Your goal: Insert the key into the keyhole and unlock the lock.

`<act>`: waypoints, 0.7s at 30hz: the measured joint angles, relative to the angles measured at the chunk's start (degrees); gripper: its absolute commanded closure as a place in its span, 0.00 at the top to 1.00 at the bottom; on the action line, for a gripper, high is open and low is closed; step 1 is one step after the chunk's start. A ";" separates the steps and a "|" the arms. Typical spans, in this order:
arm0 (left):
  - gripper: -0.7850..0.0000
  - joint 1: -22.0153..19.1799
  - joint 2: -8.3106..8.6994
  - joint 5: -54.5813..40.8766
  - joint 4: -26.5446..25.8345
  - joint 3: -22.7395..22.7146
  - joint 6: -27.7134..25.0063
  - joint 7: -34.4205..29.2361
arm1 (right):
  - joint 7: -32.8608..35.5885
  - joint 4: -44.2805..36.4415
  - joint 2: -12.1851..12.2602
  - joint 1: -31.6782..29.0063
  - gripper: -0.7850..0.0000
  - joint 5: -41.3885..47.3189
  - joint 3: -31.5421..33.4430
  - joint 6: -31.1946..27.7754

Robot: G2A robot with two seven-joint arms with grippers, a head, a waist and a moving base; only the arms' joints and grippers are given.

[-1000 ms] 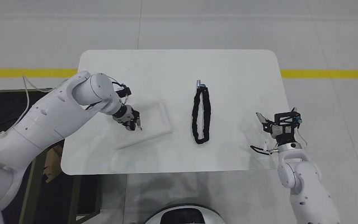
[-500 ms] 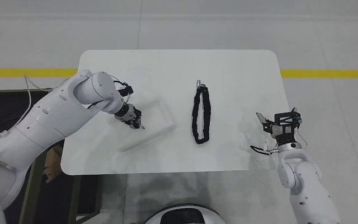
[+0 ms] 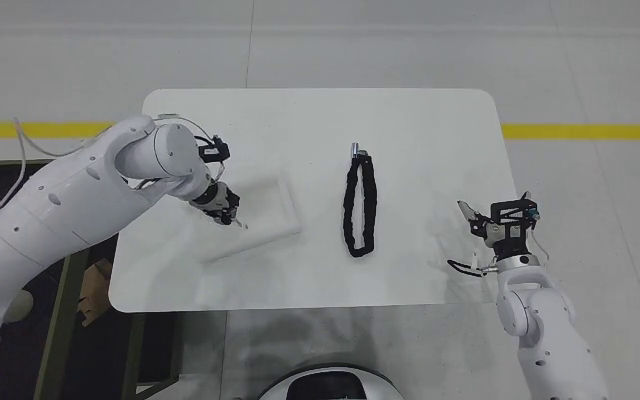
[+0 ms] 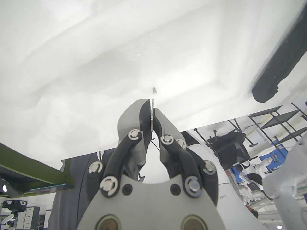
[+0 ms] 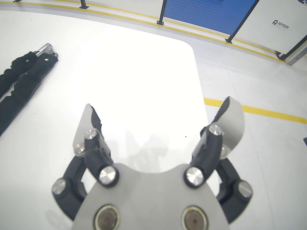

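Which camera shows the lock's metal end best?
Right wrist view: the lock's metal end sits close and unobstructed. The top view shows it tiny at the far end of the chain; the left wrist view catches black sleeve.

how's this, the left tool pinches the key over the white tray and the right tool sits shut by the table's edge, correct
Not quite. The right tool is open, not shut. The right wrist view shows its fingers spread wide with nothing between them. The rest holds: the left tool pinches the key over the white tray, and the right tool sits by the edge of the table.
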 measured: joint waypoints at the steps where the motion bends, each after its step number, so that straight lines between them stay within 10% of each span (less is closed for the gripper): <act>1: 0.00 -0.28 0.30 0.00 -0.24 -0.03 0.33 0.33 | 0.00 0.00 0.00 0.00 1.00 0.00 0.00 0.00; 10: 0.00 -1.88 5.44 -24.19 -1.79 -8.73 4.88 12.77 | 0.00 0.00 0.00 0.00 1.00 0.00 0.00 0.00; 15: 0.00 10.58 9.46 -44.21 3.87 -15.46 -18.48 22.66 | 0.00 0.00 0.00 0.00 1.00 0.00 0.00 0.00; 21: 0.00 22.67 11.75 -61.45 8.89 -19.17 -40.02 17.73 | 0.00 0.00 0.00 0.00 1.00 0.00 0.00 0.00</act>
